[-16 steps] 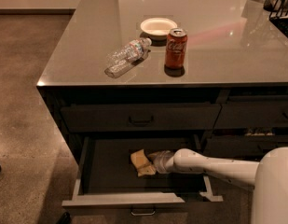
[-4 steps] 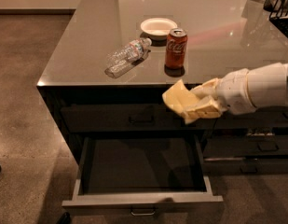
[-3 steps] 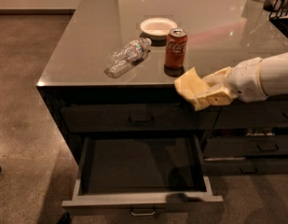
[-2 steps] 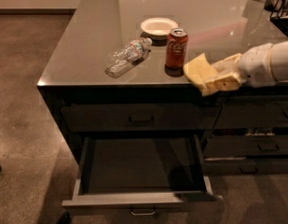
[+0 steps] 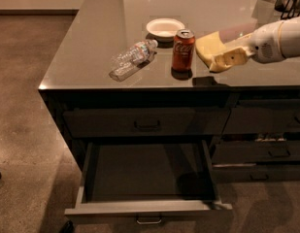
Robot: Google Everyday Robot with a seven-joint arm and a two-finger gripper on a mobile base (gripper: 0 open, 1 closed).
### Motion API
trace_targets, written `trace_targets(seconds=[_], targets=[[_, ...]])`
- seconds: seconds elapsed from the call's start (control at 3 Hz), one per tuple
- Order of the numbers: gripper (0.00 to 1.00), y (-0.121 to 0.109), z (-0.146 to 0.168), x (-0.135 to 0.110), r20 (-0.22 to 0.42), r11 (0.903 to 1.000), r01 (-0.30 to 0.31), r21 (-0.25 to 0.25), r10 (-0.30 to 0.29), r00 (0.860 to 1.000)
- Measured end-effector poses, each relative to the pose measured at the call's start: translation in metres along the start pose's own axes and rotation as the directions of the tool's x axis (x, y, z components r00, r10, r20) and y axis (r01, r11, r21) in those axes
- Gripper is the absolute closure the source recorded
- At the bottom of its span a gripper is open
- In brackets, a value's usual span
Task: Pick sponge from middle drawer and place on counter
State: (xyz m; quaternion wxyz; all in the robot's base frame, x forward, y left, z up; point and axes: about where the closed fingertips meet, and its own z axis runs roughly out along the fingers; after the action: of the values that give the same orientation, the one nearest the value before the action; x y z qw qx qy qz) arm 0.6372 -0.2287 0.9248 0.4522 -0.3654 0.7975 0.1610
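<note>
The pale yellow sponge (image 5: 208,47) is held in my gripper (image 5: 222,56), which is shut on it. The white arm reaches in from the right. The sponge hangs a little above the grey-brown counter (image 5: 91,47), just right of the red soda can (image 5: 182,50), with its shadow on the counter near the front edge. The middle drawer (image 5: 147,208) stands pulled open below, its dark interior bare.
A crushed clear plastic bottle (image 5: 132,58) lies on the counter left of the can. A white bowl (image 5: 164,27) sits behind the can. A closed top drawer (image 5: 147,123) is above the open one. More drawers are at the right (image 5: 271,154).
The gripper took the sponge out of the open drawer, lifted it up and to the right, and now holds it over the counter beside the can.
</note>
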Motion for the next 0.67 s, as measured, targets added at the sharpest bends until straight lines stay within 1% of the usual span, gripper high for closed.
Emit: trace_targets(seconds=[0.33, 0.67], targets=[[0.73, -0.015, 0.011, 0.009, 0.063, 0.9834, -0.172, 0.058, 0.168, 0.984], [0.50, -0.021, 0.013, 0.027, 0.105, 0.9598, -0.264, 0.096, 0.254, 0.962]])
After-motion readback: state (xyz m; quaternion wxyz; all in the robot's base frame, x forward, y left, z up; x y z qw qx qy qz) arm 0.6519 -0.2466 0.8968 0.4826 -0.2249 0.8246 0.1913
